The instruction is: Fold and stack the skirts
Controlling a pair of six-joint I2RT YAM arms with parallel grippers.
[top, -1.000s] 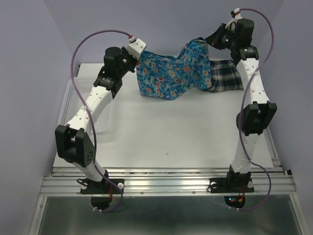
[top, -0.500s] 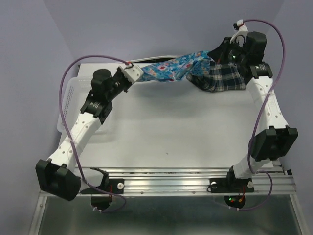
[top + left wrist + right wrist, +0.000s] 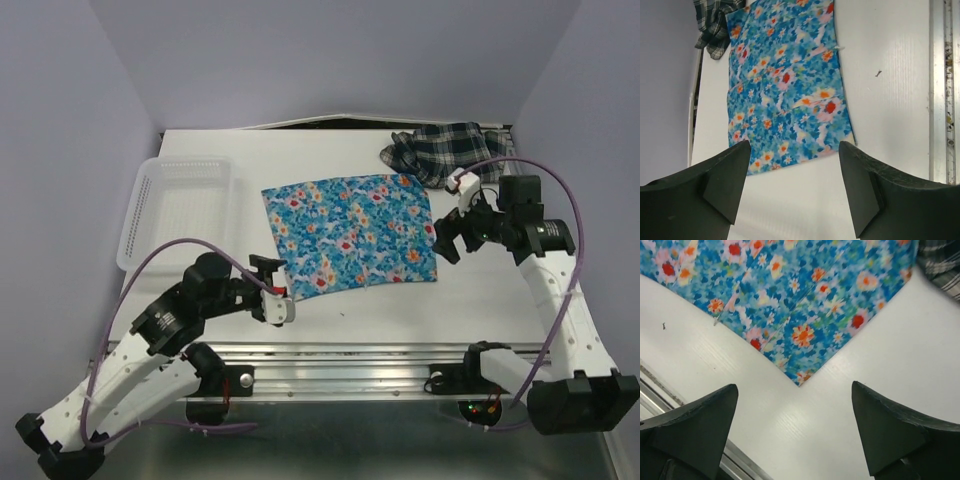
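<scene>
the floral skirt (image 3: 350, 235), airborne a moment ago, now lies flat on the desk (image 3: 390, 318), ready to fold. left hand (image 3: 278, 290) and right hand (image 3: 443, 238) gape empty beside its near corners. the plaid skirt (image 3: 440, 152) waits crumpled at the far right.

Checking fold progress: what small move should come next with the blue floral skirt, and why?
Probably bring the left gripper and right gripper down onto the near corners of the blue floral cloth skirt and pinch them. The skirt lies flat and unfolded, both grippers are open just off those corners, and the crumpled dark plaid skirt sits at the far right.
</scene>
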